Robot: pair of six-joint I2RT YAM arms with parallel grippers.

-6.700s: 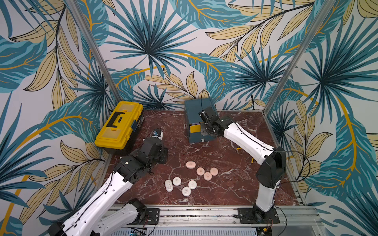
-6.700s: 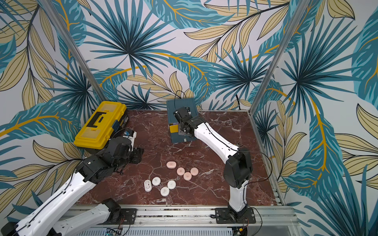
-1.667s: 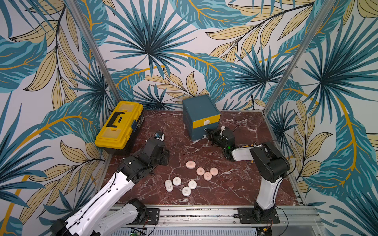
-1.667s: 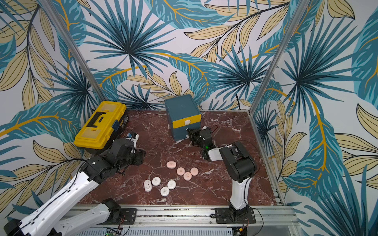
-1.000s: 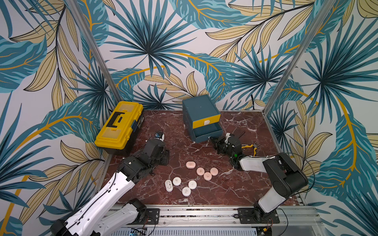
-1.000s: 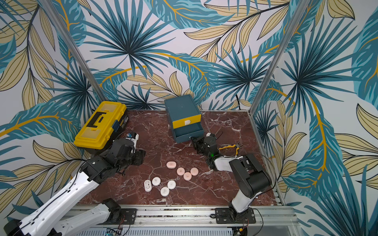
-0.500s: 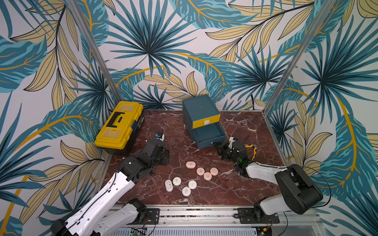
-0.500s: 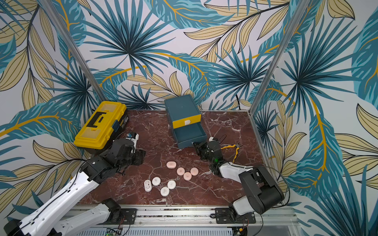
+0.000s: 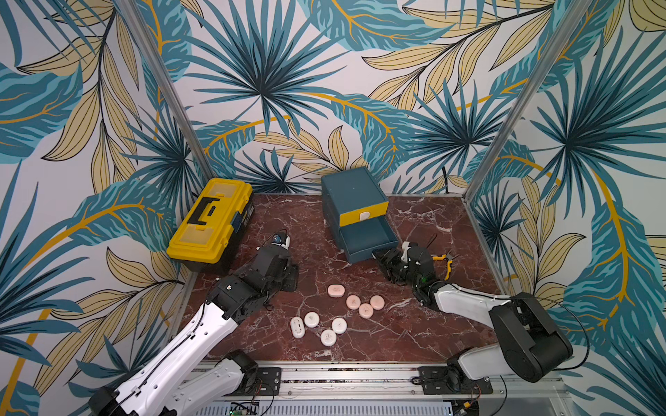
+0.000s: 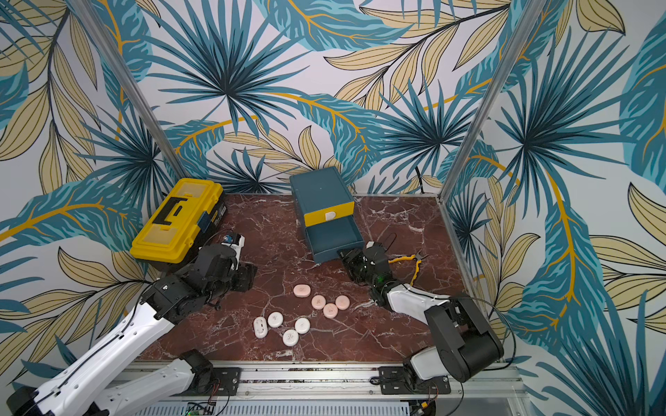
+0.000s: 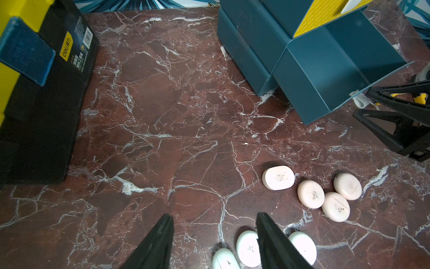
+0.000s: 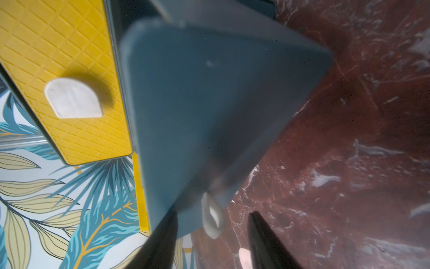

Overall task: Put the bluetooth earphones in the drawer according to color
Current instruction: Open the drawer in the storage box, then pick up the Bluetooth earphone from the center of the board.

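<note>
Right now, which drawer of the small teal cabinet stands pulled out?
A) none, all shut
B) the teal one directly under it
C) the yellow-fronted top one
B: in both top views the teal drawer directly under the yellow top front juts forward with its tray open to view, while the yellow one sits flush with the cabinet.
</note>
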